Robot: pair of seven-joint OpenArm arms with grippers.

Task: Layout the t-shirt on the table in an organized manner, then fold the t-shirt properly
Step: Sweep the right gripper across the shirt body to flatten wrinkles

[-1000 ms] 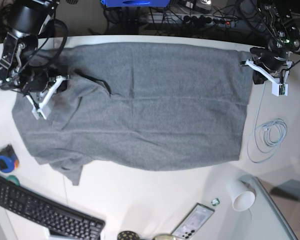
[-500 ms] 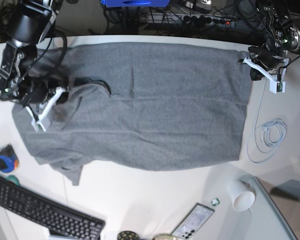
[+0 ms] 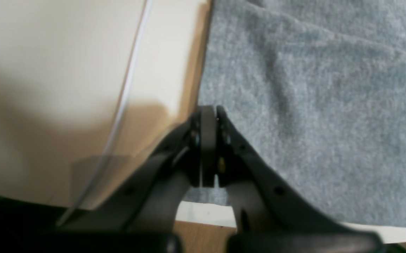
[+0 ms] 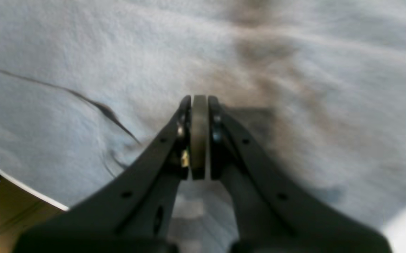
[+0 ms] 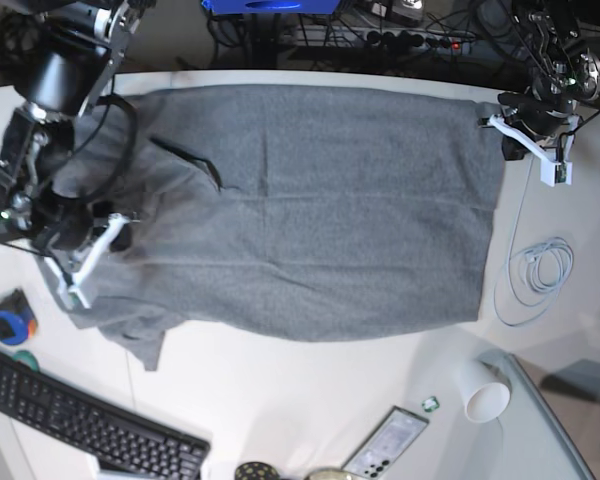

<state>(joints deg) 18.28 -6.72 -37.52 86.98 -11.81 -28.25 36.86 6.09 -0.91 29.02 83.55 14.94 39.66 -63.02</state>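
Lying across the near tabletop [image 5: 310,400] are a black keyboard [image 5: 80,425], a phone [image 5: 385,445] and a white cup [image 5: 486,392] tipped on its side, its inside visible. Beyond them the grey t-shirt [image 5: 310,200] spreads flat over the middle, a sleeve bunched at its near corner. The right gripper [image 5: 80,285], jaws pressed together and holding nothing, hangs over the shirt's sleeve end. A coiled white cable [image 5: 540,270] lies beside the hem. At the far hem corner the left gripper [image 5: 550,175] is likewise closed and empty, beside the cloth's edge.
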